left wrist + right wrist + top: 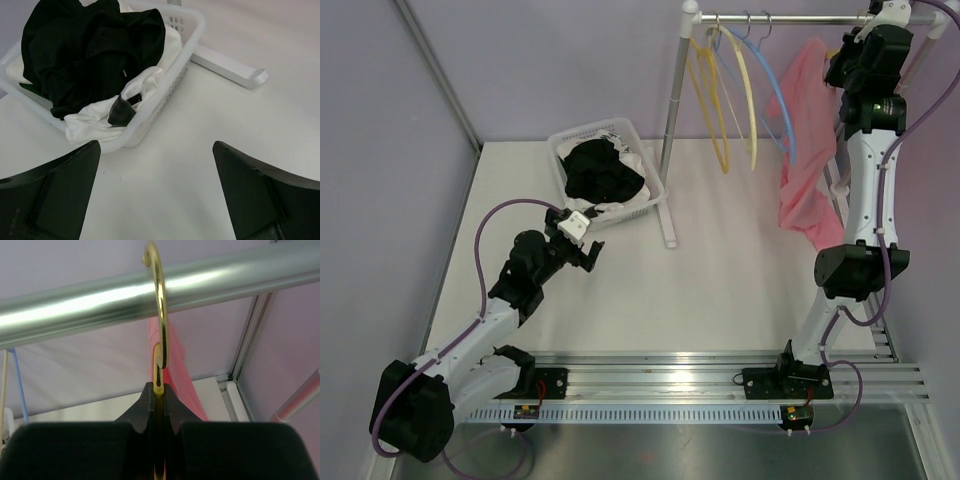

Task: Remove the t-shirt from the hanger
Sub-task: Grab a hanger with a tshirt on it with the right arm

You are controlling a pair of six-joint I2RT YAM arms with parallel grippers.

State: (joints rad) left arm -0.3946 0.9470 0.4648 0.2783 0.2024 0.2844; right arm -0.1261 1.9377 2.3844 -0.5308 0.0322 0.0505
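Overhead, the right gripper [158, 390] is raised to a metal clothes rail [75, 305], its two dark fingers pressed together on the thin neck of a gold-coloured hanger [160, 300]. Directly above the fingertips, the hanger's hook is raised clear of the rail. Just behind and below the gripper hangs the pink t-shirt [805, 150], draping down past the arm's upper links. Its top shows beside the gripper, but how it sits on the hanger cannot be seen.

Along the rail, away from this gripper toward the other arm, three bare hangers dangle: a blue hanger [775, 100] nearest, then a cream hanger [750, 100], then a yellow hanger [712, 110].

Low over the table [720, 290], well apart from the rail, the left gripper [155, 145] hangs with its fingers spread wide and nothing between them. Just ahead of it and slightly to one side sits a white basket [195, 30] holding a crumpled black garment [90, 45] on top of a white garment [95, 125].

As a judgement, the task is at an early stage: the hanger is gripped and already lifted off the rail, and the shirt appears to be on it. Pulling the shirt free is left to do.
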